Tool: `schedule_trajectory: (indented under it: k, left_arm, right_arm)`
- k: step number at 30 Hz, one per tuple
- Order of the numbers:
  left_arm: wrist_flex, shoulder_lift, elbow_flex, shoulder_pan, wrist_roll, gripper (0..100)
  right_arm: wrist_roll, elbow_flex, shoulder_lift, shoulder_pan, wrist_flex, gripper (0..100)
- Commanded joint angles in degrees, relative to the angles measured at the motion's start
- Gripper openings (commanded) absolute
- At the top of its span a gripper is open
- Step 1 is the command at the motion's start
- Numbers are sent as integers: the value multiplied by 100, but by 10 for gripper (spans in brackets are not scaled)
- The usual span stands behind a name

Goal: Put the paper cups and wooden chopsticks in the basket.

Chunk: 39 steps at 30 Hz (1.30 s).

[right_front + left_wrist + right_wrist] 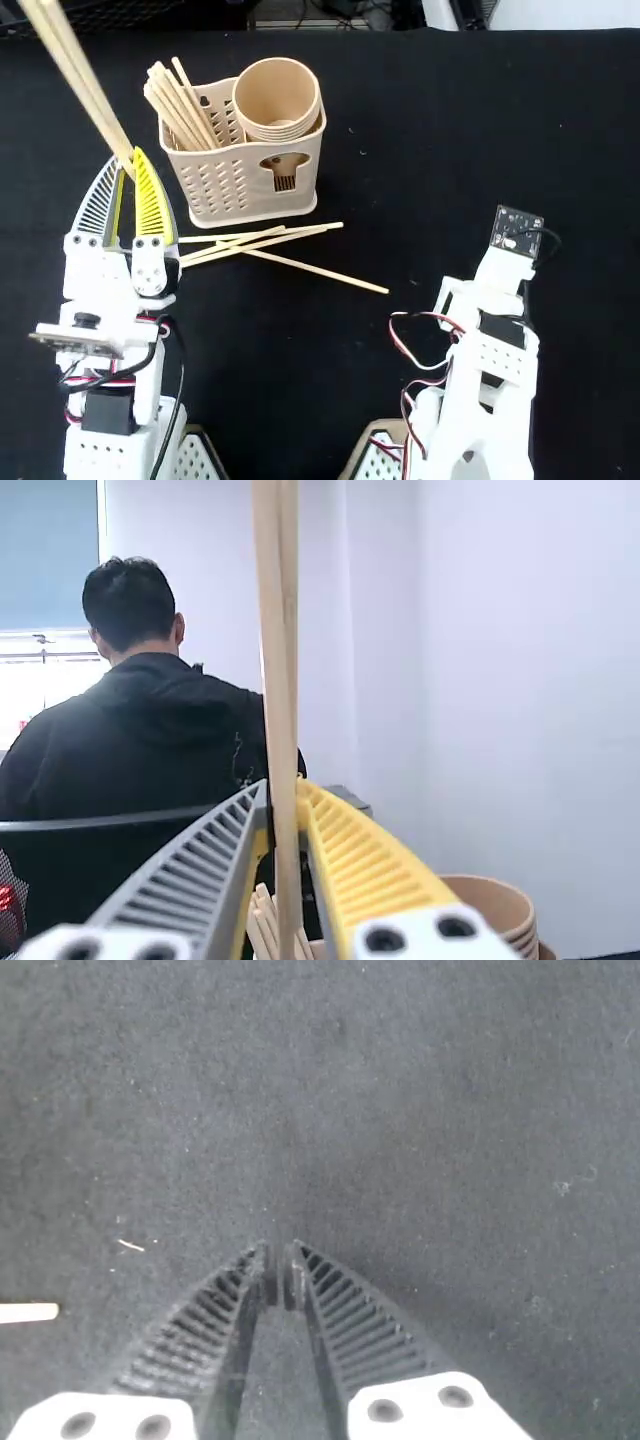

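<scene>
At bench left, just beside the basket [250,190]: left hand [127,165] clamped narrow on the held chopsticks [75,60], two sticks side by side. Gripped near the lower end, between grey finger and yellow finger, touching both. Long upper part slanting up and away beyond the fingertips, raised above the bench [450,120], apart from the basket wall.

Inside the basket, far compartment from the left hand: paper cups [277,95], stacked, upright, mouths up. Near compartment: basket chopsticks [180,105], a leaning bundle, tops fanned out above the rim.

On the bench in front of the basket, between it and the two arms: loose chopsticks [270,245], several, lying flat, crossing at one end and splayed at the other. Close to the left arm's side, one reaching close to the right arm [495,340].

Over bare black bench: right hand [278,1272], fingers closed tip to tip, nothing between them. Blunt end of one stick lying on the cloth off to one side, not touching that hand.
</scene>
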State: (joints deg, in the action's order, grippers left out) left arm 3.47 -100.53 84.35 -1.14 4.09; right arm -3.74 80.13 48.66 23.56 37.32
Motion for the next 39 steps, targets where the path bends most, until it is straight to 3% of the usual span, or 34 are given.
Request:
schedule_trajectory:
  k: [1, 16, 22, 33, 39]
  left_arm:
    - [484, 668, -470, -13, -53, 30]
    - [607, 5345, -3512, 40, -53, 30]
    - [607, 6075, -4171, -4, -53, 30]
    - [624, 6699, -4040, -13, -53, 30]
    - [1275, 7086, -3829, -13, -53, 30]
  right_arm:
    - [-18, -22, 136, -70, -123, 41]
    - [-53, 31, 163, -70, -149, 42]
    - [-62, 31, 163, -70, -149, 42]
    - [-62, 13, 163, -193, -149, 42]
    - [-70, 31, 163, -369, -149, 42]
